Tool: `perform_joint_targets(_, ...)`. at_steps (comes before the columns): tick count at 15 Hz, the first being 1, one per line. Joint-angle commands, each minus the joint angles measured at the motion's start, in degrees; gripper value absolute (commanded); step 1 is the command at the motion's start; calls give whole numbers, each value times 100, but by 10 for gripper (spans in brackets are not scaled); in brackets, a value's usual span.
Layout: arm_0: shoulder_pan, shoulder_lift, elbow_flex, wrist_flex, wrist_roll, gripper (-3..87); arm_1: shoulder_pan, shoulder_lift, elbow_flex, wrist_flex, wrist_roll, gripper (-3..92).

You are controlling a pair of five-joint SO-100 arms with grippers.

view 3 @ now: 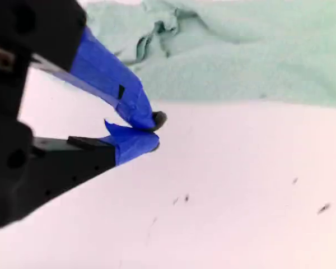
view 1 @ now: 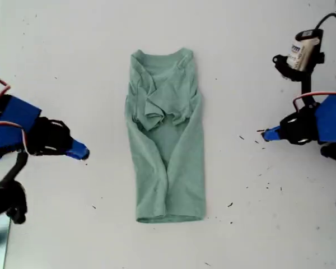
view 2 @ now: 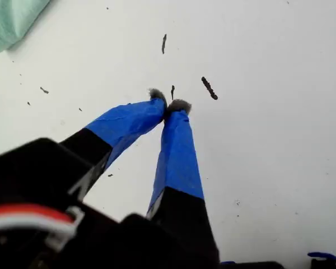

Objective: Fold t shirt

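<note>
Closest to its camera, my first tool [view 2: 169,103] has its two tapered fingers wrapped in smooth blue tape over matte black plastic, and the grey-tipped ends are pressed together with nothing between them. It hovers over the plain white table [view 2: 269,140], whose flat surface is dotted here with short dark specks [view 2: 209,88] just beyond the tips. Only a rounded, soft corner of the t shirt [view 2: 11,22] shows far off at the edge of that picture. My second tool [view 3: 154,130] is taped in the same blue, one finger slanting down to meet the other, and it too is closed on nothing. Its tips sit over bare table [view 3: 241,196], near but not touching the t shirt [view 3: 241,56], a pale sage-green knit with a fine matte weave and a few rumpled folds. In the exterior view, my second tool [view 1: 84,152] is at the left and my first tool [view 1: 264,134] at the right, both well apart from the cloth. The t shirt [view 1: 168,140] lies in the middle of the table [view 1: 257,45] as a long narrow strip, its sides turned inward, sleeves bunched in creases over the chest, the ribbed round neckline at the far end and the straight hem nearer.
</note>
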Motion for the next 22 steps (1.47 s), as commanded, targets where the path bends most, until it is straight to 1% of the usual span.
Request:
perform_joint_targets(1, -35, 2558, 2224, -237, -316, -2, -18, 35, -18, 26, 79, 35)
perform_joint_targets(2, -26, 2584, 2250, -255, -369, -2, -18, 35, 0, 26, 88, 32)
perform_joint_targets(4, -53, 1758, 2083, -422, -378, -2, 0, 35, 9, 18, 114, 26)
perform_joint_targets(6, -53, 1521, 2057, -492, -413, -2, -9, 35, 9, 35, 202, 23)
perform_joint_targets(7, -70, 1494, 1749, -325, -404, -2, -44, 18, -246, 114, 290, 23)
perform_joint_targets(8, 26, 1143, 976, -9, -360, -2, -167, -431, -870, 62, 316, 23)
perform_joint_targets(9, 185, 299, -158, 457, -352, 97, -396, -1846, -2057, 167, 475, 149)
perform_joint_targets(10, 369, -686, -1459, 905, -334, 180, -668, -3665, -3718, 545, 404, 301)
perform_joint_targets(11, 457, -1635, -2654, 1099, 0, 217, -888, -5054, -5326, 923, 220, 333)
perform_joint_targets(12, 571, -2479, -3709, 1230, 229, 244, -1063, -6047, -6636, 1213, 97, 403)
perform_joint_targets(13, 668, -3305, -4658, 1248, 563, 244, -1195, -6979, -7893, 1767, 141, 402)
perform_joint_targets(14, 756, -4069, -5423, 1266, 729, 246, -1336, -7708, -8798, 2004, 185, 402)
perform_joint_targets(16, 800, -5423, -6741, 1318, 1002, 249, -1547, -8789, -9791, 1986, 396, 398)
perform_joint_targets(17, 800, -6047, -7286, 1424, 1055, 251, -1626, -9105, -9958, 1925, 598, 393)
perform_joint_targets(20, 773, -7638, -8218, 1345, 1151, 251, -1837, -9896, -10020, 1635, 1072, 382)
perform_joint_targets(22, 721, -8112, -8385, 1327, 1134, 256, -1907, -10301, -10028, 1415, 1274, 380)
